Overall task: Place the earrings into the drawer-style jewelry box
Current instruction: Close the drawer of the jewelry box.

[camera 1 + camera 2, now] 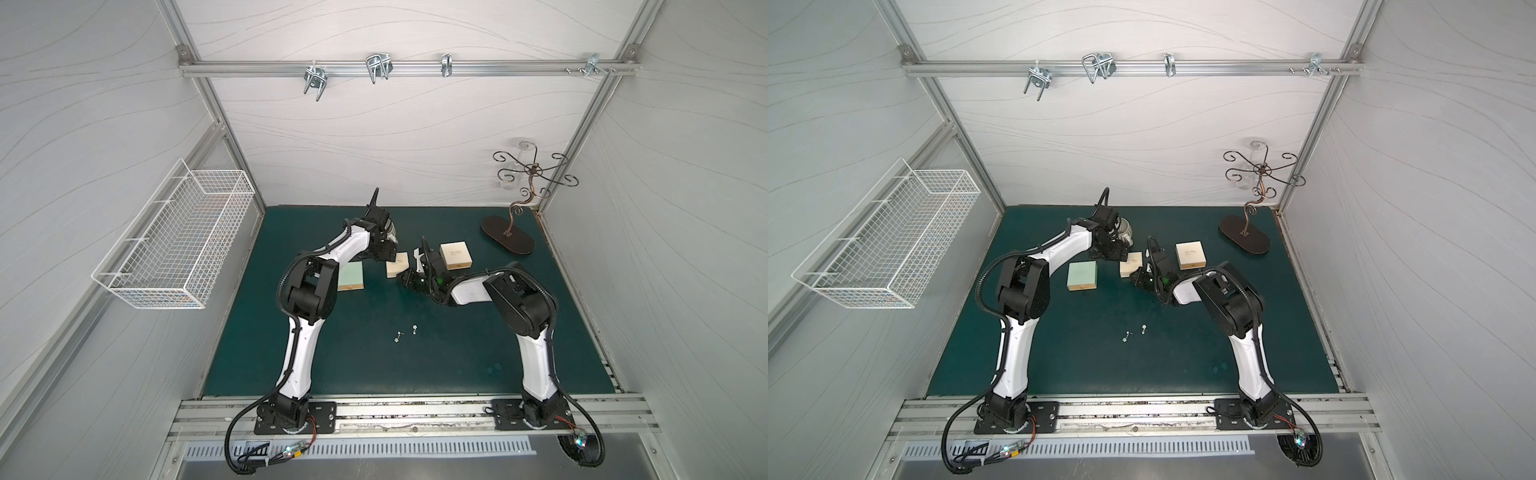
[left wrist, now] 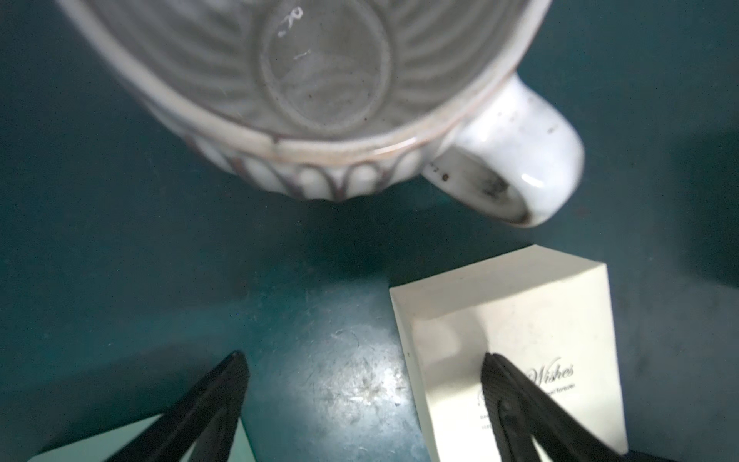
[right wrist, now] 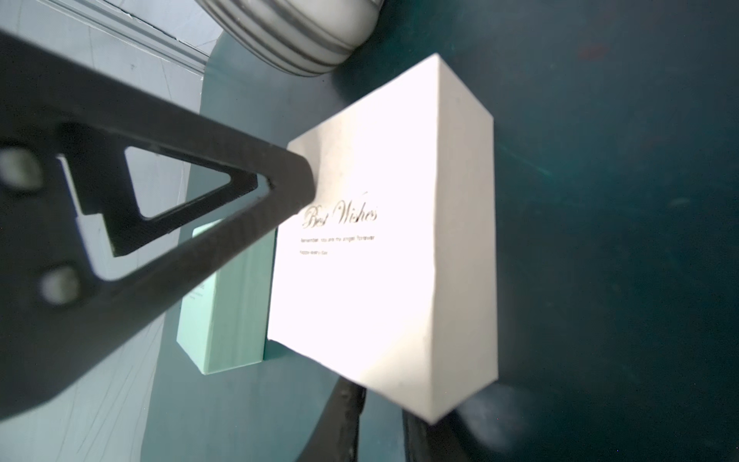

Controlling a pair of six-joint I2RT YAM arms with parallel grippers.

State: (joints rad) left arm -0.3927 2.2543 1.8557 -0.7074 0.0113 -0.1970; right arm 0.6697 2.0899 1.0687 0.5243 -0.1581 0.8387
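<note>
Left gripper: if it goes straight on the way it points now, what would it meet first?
Probably the ceramic mug, which is ahead of the open left gripper in the left wrist view. Only bare teal mat lies between. If it tilts down steeply, the mat could come first; depth is unclear.

1. Bench [image 2: 320, 380]: dark teal mat, matt, scuffed pale in patches.
2. Mug [image 2: 520, 136]: glazed ceramic, glossy, speckled, ribbed.
3. Cream box [image 3: 380, 260]: smooth matt card, gilt lettering.
4. Mint box [image 1: 1081, 275]: matt card, tan wood-look front.
5. Earrings [image 1: 400, 334]: shiny silvery metal.
6. Left claw [image 2: 364, 356] fingers [image 2: 208, 404]: black woven-texture composite, matt.
7. Basket [image 1: 174, 249]: white coated wire.
</note>
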